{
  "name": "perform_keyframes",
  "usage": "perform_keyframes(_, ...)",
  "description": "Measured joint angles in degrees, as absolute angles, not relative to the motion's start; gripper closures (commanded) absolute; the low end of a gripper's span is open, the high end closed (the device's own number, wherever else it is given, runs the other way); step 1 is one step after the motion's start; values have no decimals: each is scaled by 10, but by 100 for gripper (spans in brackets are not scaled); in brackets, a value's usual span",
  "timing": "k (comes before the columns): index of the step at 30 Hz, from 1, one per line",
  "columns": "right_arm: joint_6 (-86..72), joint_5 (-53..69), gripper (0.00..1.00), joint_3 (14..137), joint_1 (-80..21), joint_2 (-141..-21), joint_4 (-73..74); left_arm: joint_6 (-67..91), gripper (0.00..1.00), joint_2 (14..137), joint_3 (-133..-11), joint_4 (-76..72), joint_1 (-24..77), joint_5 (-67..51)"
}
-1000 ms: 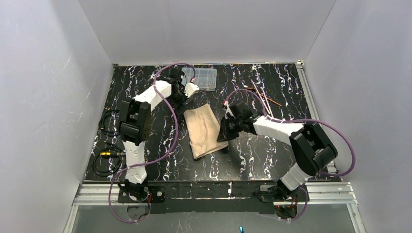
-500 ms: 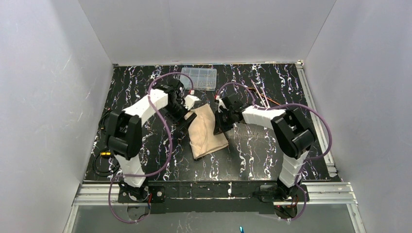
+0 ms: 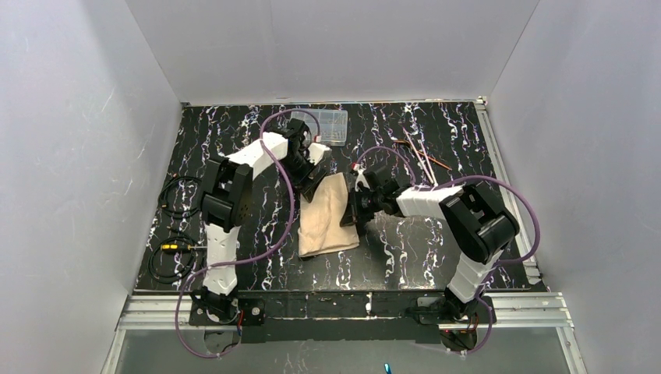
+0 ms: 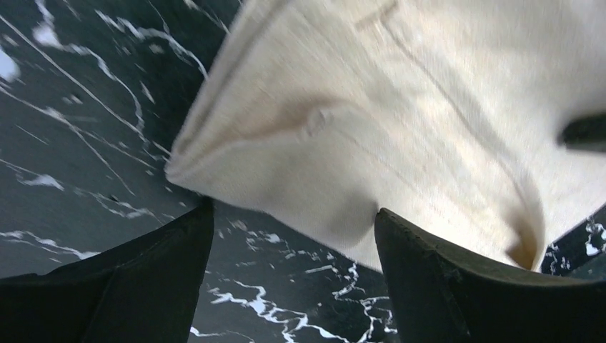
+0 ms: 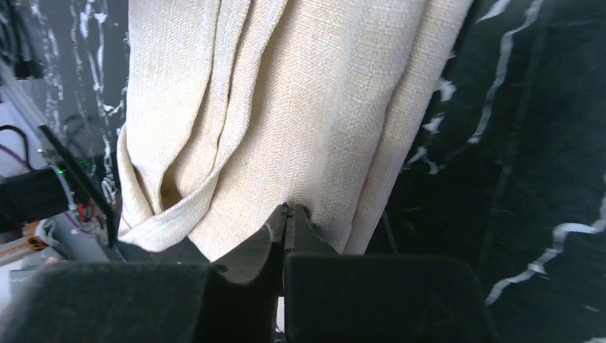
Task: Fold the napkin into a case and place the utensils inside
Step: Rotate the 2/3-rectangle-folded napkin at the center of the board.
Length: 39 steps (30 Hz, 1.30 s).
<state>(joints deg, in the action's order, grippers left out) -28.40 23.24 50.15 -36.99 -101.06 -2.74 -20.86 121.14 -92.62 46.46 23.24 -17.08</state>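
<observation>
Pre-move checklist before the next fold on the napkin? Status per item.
1. Right hand gripping napkin edge: ok, shut on the cloth.
2. Left hand open at the far corner: ok, nothing gripped.
3. Napkin lying flat: not ok, bunched folds by the right hand.
4. Utensils clear of napkin: ok, far right, apart.
5. Utensils inside the fold: not ok, none in it.

**Student:** What kind of place is this?
**Instructor:** A robotics laboratory test cell. Note the plain white enclosure walls (image 3: 335, 47), black marbled table (image 3: 226, 132), aluminium framing (image 3: 148, 315), and bolted robot arms (image 3: 222, 202) trailing purple cables (image 3: 533, 226).
</observation>
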Motion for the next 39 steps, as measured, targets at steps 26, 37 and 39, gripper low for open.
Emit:
perform_keyframes(26,-587,171,91,481,-462,-1086,-361,-273,1,1254,-1232,579,220,-208)
perform_keyframes(37,-463,183,93,569,-390,-1067,-262,-300,18,917,-867,612,176,-205)
perform_keyframes(39,-443,182,93,576,-384,-1076,-241,-290,18,916,-800,603,173,-196)
